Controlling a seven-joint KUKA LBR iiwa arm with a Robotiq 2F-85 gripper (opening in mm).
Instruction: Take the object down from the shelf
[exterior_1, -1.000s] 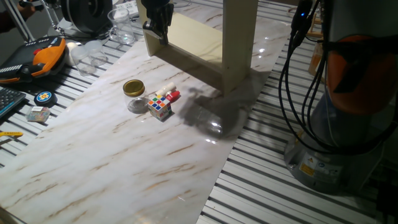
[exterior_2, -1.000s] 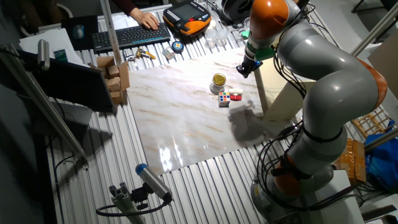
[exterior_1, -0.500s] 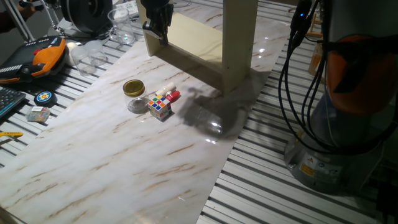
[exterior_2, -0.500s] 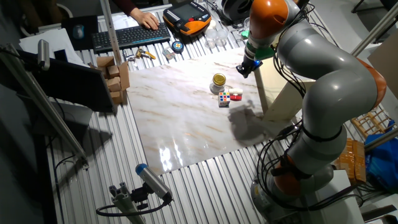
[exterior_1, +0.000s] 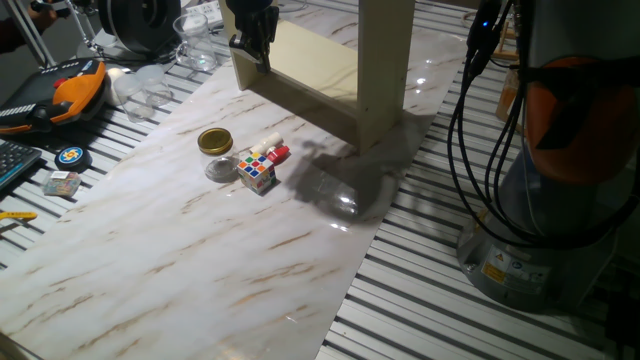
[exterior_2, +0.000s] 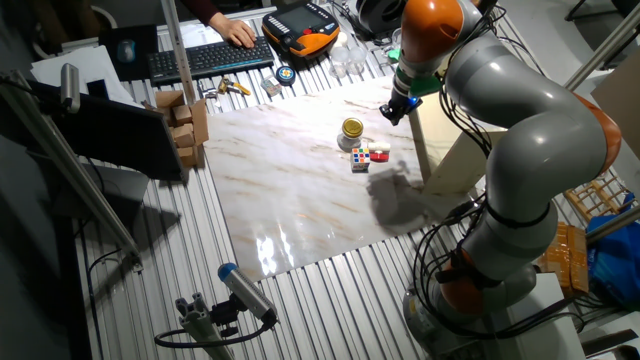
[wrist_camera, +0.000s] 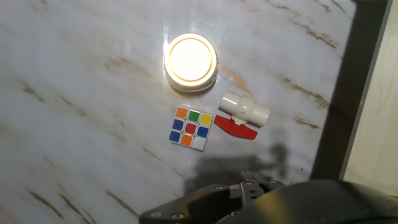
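Nothing has moved: gripper (exterior_1: 251, 45) still hangs beside the shelf (exterior_1: 330, 70).

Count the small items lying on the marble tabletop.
3, clustered near the shelf: a gold-lidded jar, a puzzle cube beside it, and a white-and-red valve touching the cube. Others may be hidden.

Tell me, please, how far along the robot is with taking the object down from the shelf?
Done, it seems: the jar, puzzle cube and white valve lie on the table beside the shelf. In hand: nothing visible; the gripper hangs high by the shelf, its jaws unclear. Whether anything remains on the shelf cannot be told.
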